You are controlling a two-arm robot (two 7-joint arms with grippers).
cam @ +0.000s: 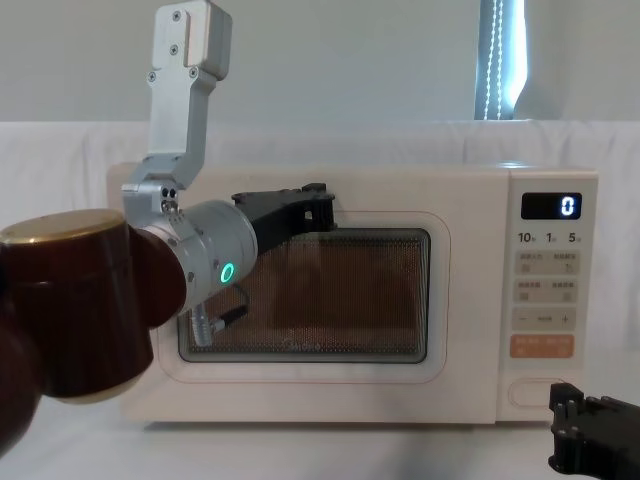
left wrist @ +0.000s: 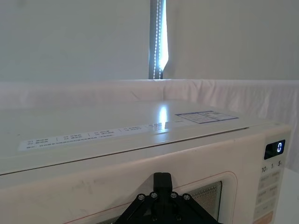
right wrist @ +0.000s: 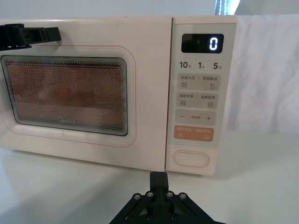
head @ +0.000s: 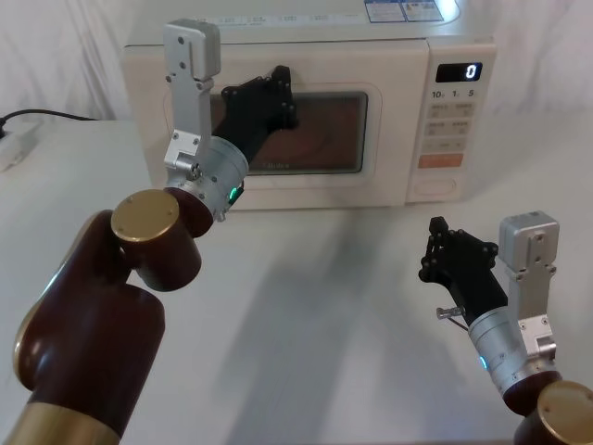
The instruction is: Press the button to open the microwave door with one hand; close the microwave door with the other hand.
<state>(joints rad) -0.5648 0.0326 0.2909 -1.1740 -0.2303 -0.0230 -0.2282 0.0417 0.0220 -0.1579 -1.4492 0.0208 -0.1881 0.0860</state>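
Microwave door [head: 278, 134] sits nearly but not fully shut across the front of the cream microwave [head: 139, 93], its dark mesh window glowing a warm reddish tone behind the rounded frame, and the oven itself stands at the far edge of the white table [head: 306, 315]. Right of the door, at the bottom of the control panel [right wrist: 198, 93], there's the button [right wrist: 191, 158], wide, cream and pill-shaped, just under the orange rectangular button [right wrist: 195, 133], with the display [right wrist: 202, 43] up top showing a lone 0. Left gripper [head: 274, 95] is up at the door's upper left area, right against or just in front of the top of the window frame; it has nothing in its grasp, and how far apart its fingers stand can't be made out. Right gripper [head: 443, 248] hangs low over the table near the right edge, well short of the panel and roughly in line with the button, holding nothing, its finger spread also impossible to judge.
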